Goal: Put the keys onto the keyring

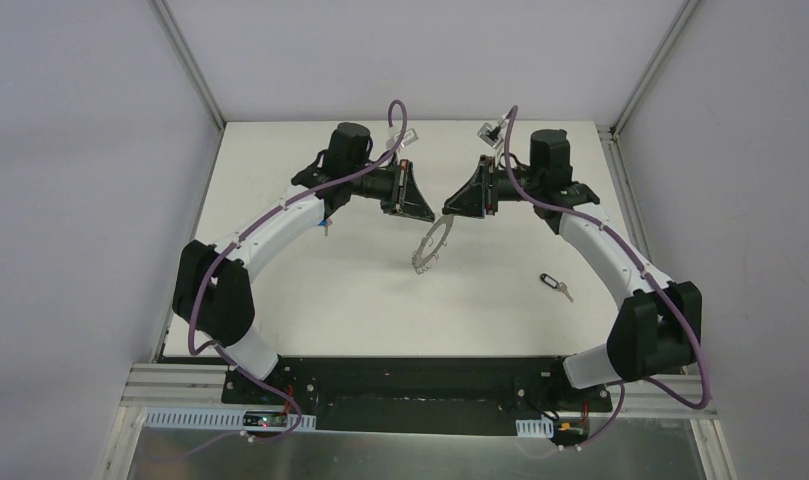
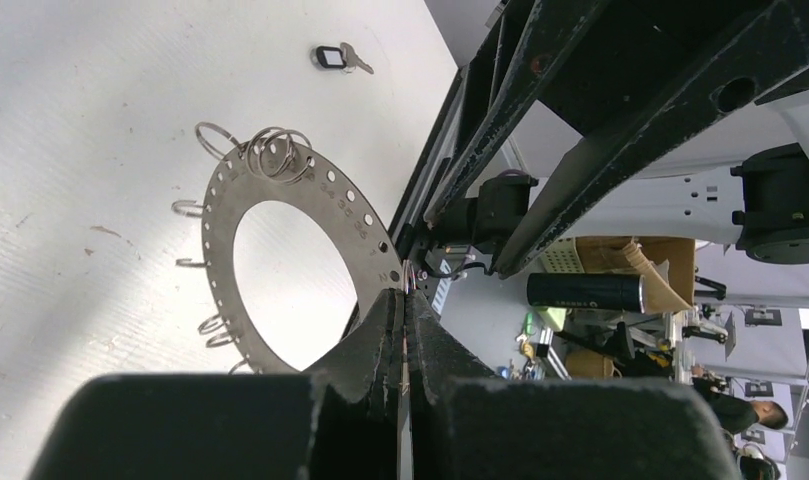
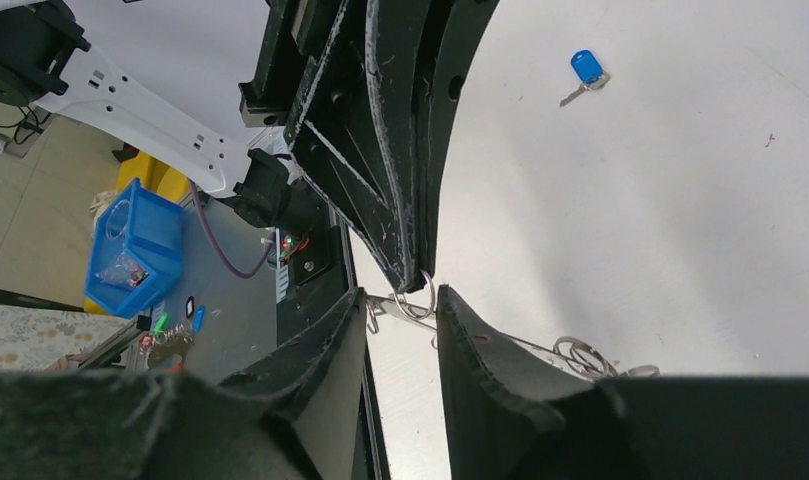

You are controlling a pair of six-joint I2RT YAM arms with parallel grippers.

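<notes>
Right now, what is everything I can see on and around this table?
keyring: one, grey metal, tilted over the table's middle, held by its edge
wire loops: several, silver, round the keyring's outer edge
black-headed key: one, black and silver, lying on the table's right part
blue-headed key: one, blue and silver, lying on the table's left part
table: one, white
bin: one, blue, off the table
left gripper: one, black, shut on the keyring
right gripper: one, black, open, fingers either side of a wire loop
</notes>
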